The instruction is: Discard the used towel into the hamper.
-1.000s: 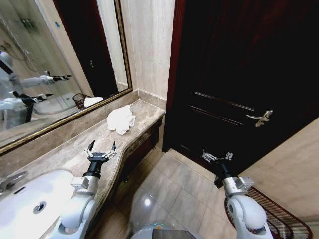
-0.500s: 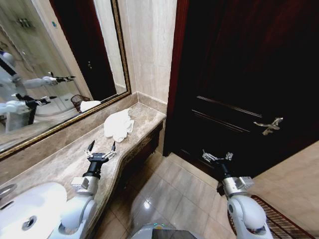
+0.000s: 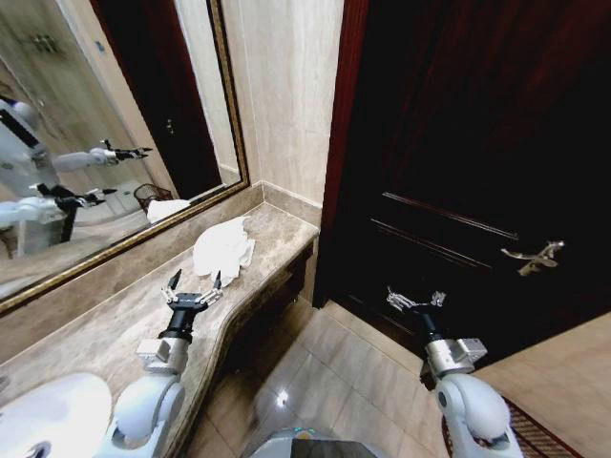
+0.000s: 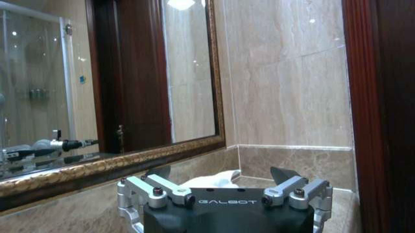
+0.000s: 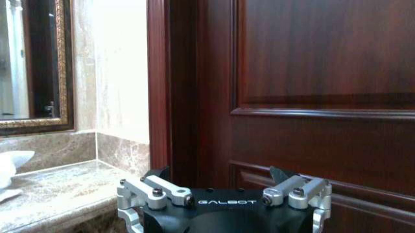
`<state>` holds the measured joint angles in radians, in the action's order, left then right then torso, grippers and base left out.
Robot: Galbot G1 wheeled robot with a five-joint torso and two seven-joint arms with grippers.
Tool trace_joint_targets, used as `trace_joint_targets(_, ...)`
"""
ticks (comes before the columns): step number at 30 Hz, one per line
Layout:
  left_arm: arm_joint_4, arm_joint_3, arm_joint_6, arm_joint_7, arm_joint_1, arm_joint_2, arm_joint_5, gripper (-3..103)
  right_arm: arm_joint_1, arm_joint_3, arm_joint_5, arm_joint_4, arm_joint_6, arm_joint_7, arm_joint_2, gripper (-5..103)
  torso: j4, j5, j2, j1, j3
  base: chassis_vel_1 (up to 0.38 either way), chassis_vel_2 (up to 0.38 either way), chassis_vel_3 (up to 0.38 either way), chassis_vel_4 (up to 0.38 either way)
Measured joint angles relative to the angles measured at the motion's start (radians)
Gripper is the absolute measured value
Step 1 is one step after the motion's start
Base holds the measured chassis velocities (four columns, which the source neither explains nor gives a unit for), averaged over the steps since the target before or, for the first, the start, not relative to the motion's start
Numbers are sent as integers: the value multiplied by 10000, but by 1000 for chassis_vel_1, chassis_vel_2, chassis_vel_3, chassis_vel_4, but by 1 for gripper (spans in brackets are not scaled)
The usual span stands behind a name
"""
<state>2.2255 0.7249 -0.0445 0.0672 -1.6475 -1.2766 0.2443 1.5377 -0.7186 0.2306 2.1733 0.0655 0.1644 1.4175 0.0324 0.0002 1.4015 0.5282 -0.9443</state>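
Head view | marble counter | towel | dark door

White arms, black wrists, silver-fingered end effector marked GALBOT

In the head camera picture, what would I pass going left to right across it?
Sink → left gripper over the counter → white towel → right gripper → door handle.
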Motion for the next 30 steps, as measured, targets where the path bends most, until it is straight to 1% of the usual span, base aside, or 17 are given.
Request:
trace_joint_targets(6,-25,-22,181,43,48,-3,46,100,7,-22,104,-71,-105,136,-13,100,-3,-1,-1,6,-2,-83,66,58,-25)
trace_joint_targets(13,-25,-40,413,133,128,24,68,100,-27,-52,164,-211,-173,145,-51,100,0,-2,0,-4,0,0,0,0,0)
trace_joint_targets(30,-76,-87,462,145,199,35,-11,100,-23,-70,286,-403,-338,85,-150,100,0,-2,0,-1,0,0,0,0,0)
